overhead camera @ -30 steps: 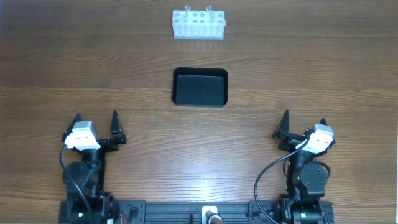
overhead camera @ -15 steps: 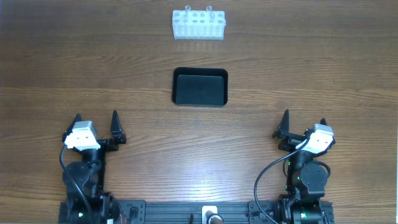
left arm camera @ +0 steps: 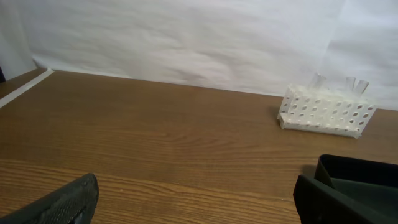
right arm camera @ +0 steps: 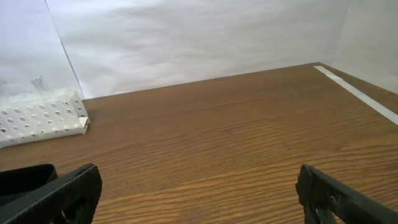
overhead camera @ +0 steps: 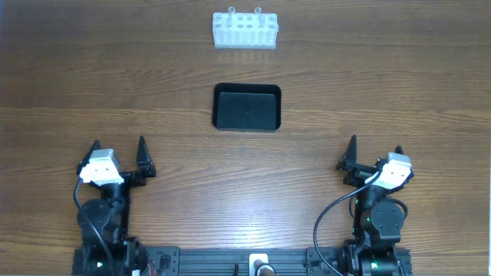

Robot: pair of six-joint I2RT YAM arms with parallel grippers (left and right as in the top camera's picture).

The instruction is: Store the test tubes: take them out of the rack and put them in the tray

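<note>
The left gripper (overhead camera: 118, 146) sits raised near its base at the table's (overhead camera: 92, 77) near-left, fingers spread wide with nothing between them. Off to that side, its wrist view shows a pale strip (left arm camera: 28, 86) along the table's far-left border. The wood between it and the middle is bare. In the middle lies the tray (overhead camera: 247, 109), black, shallow and with no tubes in it. Beyond it, well apart and close to the far edge, stands the white rack (overhead camera: 245, 32). Three tubes (overhead camera: 258, 10) poke up from it; whether other holes are filled I cannot tell. A white backdrop (left arm camera: 186, 37) rises just behind the rack, so there looks to be little room past it. The right gripper (overhead camera: 375, 146) sits at the near-right, likewise spread wide and holding nothing, with open wood ahead and another strip (right arm camera: 354, 90) toward the right border. By my reading the task has not started: every tube is in the rack and neither arm is near it. The next move calls for one arm to reach across the tray to the rack. It should come down from above over one tube, close on the tube's top and lift straight up so the light rack is not dragged. Either arm has a free path. Each tube suits the arm on its own side.
</note>
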